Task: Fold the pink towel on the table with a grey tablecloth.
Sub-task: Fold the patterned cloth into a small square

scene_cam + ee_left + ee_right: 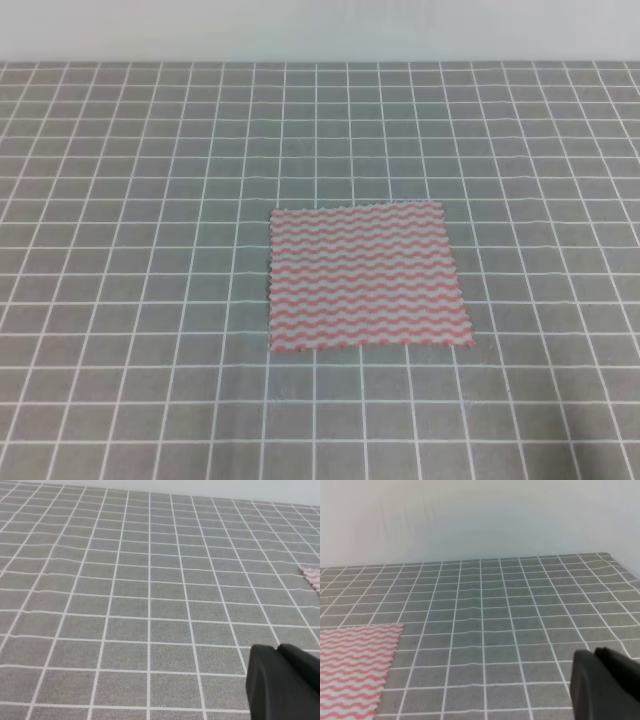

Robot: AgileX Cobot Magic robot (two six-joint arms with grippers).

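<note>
Thin matt cloth towel (368, 277) on matt woven grey tablecloth (150, 200).

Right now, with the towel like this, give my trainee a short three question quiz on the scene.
1. True or false: the pink towel lies flat and unfolded on the table with a grey tablecloth.
2. In the right wrist view, the towel shows at: A) lower left, B) upper right, C) centre.
3. Fill in: the towel's stripes are pink and ____.

Key: 1 true. 2 A, at. 3 white.
</note>
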